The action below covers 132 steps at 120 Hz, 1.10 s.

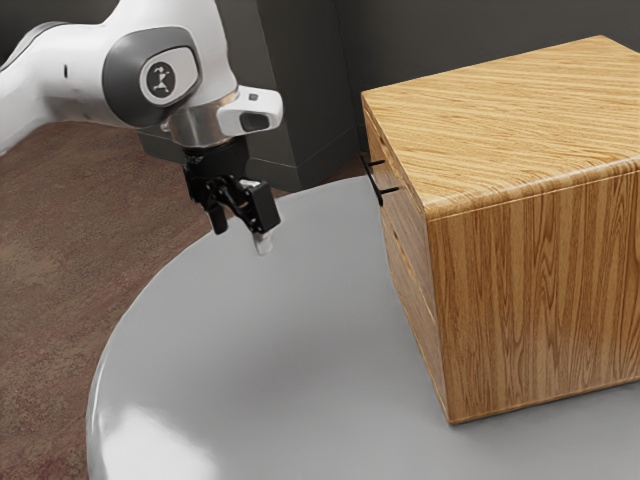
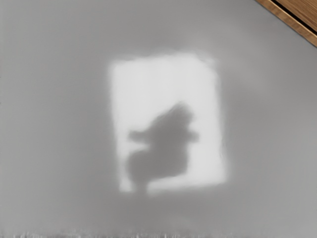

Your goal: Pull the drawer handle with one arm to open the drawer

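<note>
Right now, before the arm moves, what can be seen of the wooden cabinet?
The wooden cabinet is a box with light oak-like grain, standing upright on the round grey table, at the exterior view's right. Its front faces the arm and carries a small black handle near the top. The drawer front looks flush, so shut. Only the table touches it; the gripper hangs apart from the handle.

A round grey table (image 1: 300, 380) with a smooth, faintly glossy top spreads across the exterior view from 6 o'clock up to the middle, its curved edge sweeping from 7 o'clock toward 10 o'clock. Reddish-brown floor (image 1: 70, 260) lies beyond that edge at 9 o'clock. A dark grey pillar (image 1: 300, 90) stands at 12 o'clock, with dark wall (image 1: 450, 30) at 1 o'clock. In the wrist view, a pale rectangular patch of light (image 2: 198, 99) lies on the tabletop at centre.
</note>
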### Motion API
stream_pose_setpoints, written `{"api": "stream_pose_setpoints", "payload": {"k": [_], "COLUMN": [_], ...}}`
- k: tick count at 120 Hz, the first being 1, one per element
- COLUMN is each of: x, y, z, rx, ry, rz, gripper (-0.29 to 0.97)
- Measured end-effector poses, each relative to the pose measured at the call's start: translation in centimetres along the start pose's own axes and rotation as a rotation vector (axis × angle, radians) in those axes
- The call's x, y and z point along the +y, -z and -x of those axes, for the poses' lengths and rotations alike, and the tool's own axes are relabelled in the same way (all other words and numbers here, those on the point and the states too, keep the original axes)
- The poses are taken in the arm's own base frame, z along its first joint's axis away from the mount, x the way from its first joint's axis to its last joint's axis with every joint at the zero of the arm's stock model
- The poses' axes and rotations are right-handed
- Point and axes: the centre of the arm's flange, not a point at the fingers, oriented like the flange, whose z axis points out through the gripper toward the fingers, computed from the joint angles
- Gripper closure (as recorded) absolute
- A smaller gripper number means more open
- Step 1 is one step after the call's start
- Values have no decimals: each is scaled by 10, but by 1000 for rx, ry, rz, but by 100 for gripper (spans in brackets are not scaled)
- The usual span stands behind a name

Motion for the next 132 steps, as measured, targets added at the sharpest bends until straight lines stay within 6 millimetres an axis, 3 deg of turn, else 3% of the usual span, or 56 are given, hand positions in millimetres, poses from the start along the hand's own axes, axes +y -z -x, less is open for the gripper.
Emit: {"api": "stream_pose_setpoints", "payload": {"k": [19, 32, 41, 49, 74, 115, 132], "x": [-7, -11, -17, -20, -7, 67, 79], "y": [4, 82, 101, 100, 64, 65, 67], "z": [5, 51, 67, 67, 33, 15, 12], "rx": [1, 148, 189, 186, 132, 172, 188], "ry": [62, 87, 126, 186, 343, 393, 423], "rz": [10, 50, 77, 90, 78, 73, 78], "gripper": [0, 0, 0, 0, 0, 0, 0]}}
